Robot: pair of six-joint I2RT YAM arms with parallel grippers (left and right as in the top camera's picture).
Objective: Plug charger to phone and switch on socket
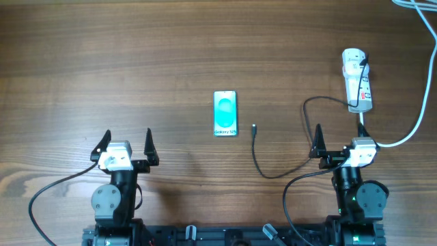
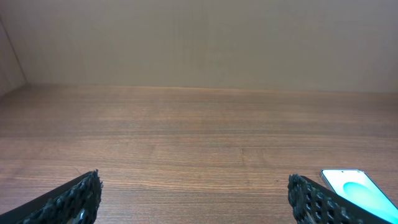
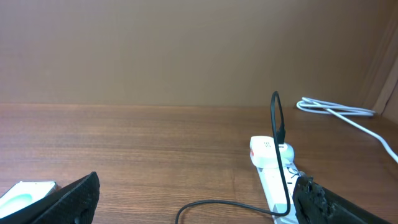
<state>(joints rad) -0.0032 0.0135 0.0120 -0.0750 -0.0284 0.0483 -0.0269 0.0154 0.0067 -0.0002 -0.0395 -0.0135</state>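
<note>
Overhead, ahead of left gripper (image 1: 128,135) and right gripper (image 1: 339,131), both with jaws wide apart and empty, lies phone (image 1: 225,113), charger (image 1: 254,128) tip beside it, socket (image 1: 356,80) beyond right jaws, left wrist, phone (image 2: 360,191) just past right jaw, right wrist, socket (image 3: 264,149) ahead near right jaw, charger (image 3: 273,109) arching over it, phone (image 3: 22,191) by left jaw

Matt wood tbl (image 1: 136,55), glossy phone (image 1: 225,113)

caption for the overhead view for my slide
Phone screen-up at centre, charger lying unplugged to its right, looping back to the socket; left pincer and right pincer open and empty.
</note>
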